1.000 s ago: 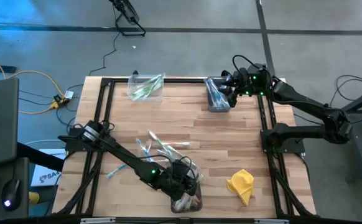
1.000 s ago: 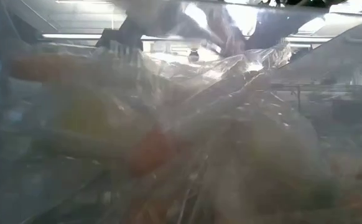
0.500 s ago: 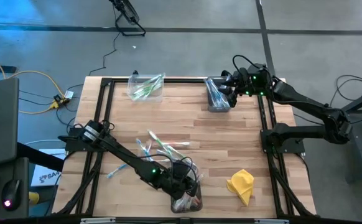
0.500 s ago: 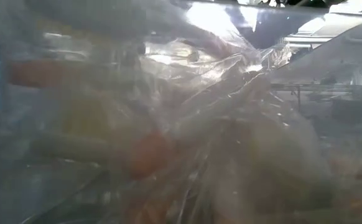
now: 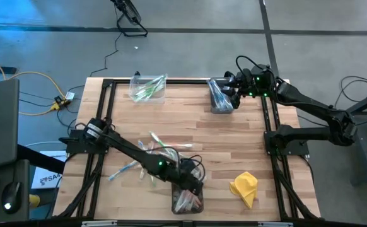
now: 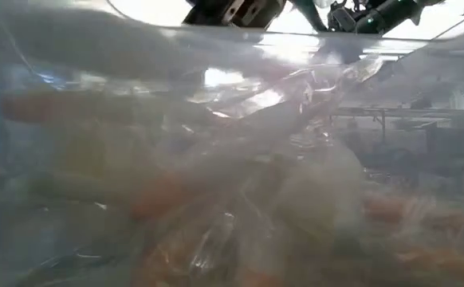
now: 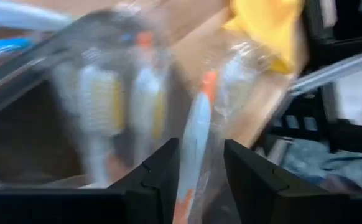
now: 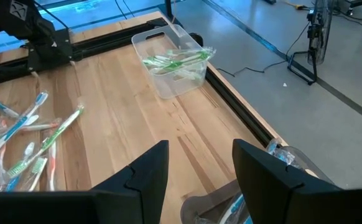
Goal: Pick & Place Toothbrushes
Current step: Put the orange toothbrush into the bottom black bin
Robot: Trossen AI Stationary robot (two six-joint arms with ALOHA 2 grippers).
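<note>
1. Sorting looks partly done: green toothbrushes fill the bin (image 5: 147, 89) at the far edge of the tabletop, blue ones the bin (image 5: 219, 96) beside it, red ones the bin (image 5: 188, 199) at the near edge.
2. Loose toothbrushes (image 5: 160, 149) lie mid-table towards the left edge, pointing many ways.
3. The left gripper (image 5: 190, 181) hangs over the near bin with fingers apart, holding nothing.
4. The right gripper (image 5: 235, 89) waits over the blue bin, fingers apart, empty.

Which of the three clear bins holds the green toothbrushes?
The far-left bin, standing alone with no gripper near it; the far-right bin holds blue ones, the near bin pink-red ones.
</note>
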